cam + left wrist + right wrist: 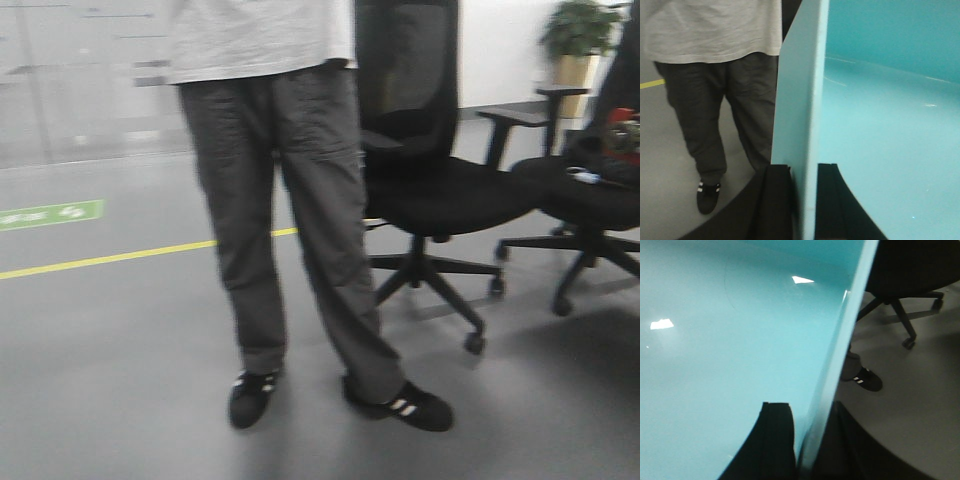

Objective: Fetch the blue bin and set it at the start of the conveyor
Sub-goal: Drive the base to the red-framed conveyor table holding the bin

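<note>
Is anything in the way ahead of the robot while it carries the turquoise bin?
Yes. A person in dark grey trousers and a white shirt stands close ahead, just beyond the pale turquoise plastic bin. Two black office chairs stand further right. The conveyor is not in view.

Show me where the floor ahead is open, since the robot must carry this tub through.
Open: bare grey floor left of the person, from the green floor marking across the yellow line to the near edge. Crowded: right side, where two black office chairs stand close beside the legs.
</note>
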Controlling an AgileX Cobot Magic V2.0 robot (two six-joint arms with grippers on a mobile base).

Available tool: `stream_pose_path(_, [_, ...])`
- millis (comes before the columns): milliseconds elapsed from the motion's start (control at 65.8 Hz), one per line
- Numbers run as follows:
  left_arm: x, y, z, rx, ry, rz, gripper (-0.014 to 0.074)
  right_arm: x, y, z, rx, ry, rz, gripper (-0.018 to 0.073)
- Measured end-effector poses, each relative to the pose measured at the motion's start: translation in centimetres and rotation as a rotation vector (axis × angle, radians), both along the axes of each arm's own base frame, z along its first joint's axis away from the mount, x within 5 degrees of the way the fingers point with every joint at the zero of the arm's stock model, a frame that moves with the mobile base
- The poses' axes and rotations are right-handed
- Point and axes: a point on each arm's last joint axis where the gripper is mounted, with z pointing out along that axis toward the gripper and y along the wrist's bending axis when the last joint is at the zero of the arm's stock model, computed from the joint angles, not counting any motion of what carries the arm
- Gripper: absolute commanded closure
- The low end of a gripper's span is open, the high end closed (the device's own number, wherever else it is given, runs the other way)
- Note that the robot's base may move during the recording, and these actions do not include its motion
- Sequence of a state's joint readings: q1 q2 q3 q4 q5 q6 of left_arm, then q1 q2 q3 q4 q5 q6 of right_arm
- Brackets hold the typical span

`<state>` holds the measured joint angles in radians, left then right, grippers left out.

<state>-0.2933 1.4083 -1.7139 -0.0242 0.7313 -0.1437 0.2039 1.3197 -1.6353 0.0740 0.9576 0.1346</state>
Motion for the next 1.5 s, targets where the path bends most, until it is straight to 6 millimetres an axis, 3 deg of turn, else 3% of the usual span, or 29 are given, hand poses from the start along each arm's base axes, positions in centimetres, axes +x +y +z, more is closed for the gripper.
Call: stream_pose_path(1504, [0.04, 0.06, 0.03, 0.009, -0.007, 0.004, 0.0708, 0.02, -0.01, 0.03, -0.001, -0.004, -0.001, 0.0712])
